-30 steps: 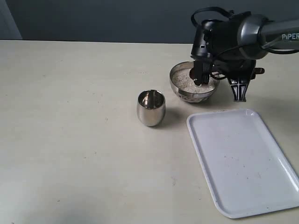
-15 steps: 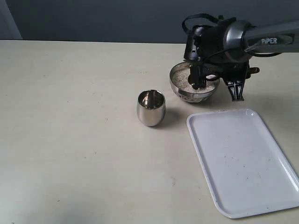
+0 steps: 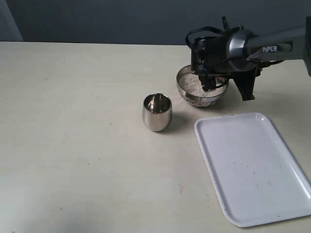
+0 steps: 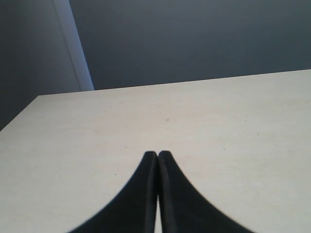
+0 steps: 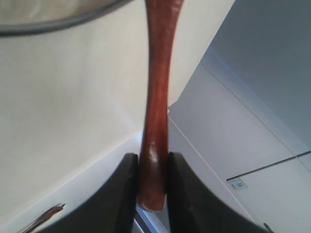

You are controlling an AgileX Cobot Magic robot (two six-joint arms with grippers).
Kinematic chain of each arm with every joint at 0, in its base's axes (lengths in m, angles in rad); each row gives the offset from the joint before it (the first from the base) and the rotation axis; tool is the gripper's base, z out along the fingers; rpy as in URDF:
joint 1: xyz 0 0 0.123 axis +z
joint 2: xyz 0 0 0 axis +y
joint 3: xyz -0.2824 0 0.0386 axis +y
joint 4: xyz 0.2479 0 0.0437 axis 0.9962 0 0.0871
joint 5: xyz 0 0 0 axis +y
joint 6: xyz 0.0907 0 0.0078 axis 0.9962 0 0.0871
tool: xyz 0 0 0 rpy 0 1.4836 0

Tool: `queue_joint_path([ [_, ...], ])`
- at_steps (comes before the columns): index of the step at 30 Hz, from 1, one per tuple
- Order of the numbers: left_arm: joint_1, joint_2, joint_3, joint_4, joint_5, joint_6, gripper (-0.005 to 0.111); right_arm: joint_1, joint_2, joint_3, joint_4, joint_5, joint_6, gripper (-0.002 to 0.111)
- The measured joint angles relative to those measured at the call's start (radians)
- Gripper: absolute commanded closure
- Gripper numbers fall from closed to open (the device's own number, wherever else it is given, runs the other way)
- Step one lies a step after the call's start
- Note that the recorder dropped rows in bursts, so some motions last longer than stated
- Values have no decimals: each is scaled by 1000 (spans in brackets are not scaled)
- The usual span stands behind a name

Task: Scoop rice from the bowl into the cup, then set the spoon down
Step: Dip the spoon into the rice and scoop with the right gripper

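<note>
Swung left over the bowl (image 3: 194,99), my right gripper (image 5: 153,162) clamps the spoon (image 5: 158,87) by its handle end, head toward the rice (image 3: 190,83). Stiff, light, probably slick wood. My left gripper (image 4: 158,158) rests pressed together, empty.

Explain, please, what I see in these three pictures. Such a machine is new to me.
This is a robot with two arms, each ending in a gripping tool. The wide picture comes from a camera off the arms. It shows a pale table, a steel cup, a steel bowl holding rice, and a white tray. The right arm reaches over the bowl. The other two pictures come from cameras on the wrists. In the right wrist picture, the right tool is shut on the handle of a wooden spoon. In the left wrist picture, the left tool is shut and holds nothing.
</note>
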Motion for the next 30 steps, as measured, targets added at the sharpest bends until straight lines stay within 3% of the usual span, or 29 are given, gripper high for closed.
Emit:
queue_joint_path([
  [22, 0, 0, 0, 0, -2, 0, 106, 4, 30, 0, 36, -38, -7, 108],
  [30, 0, 0, 0, 0, -2, 0, 106, 18, 30, -2, 100, -46, -94, 108],
])
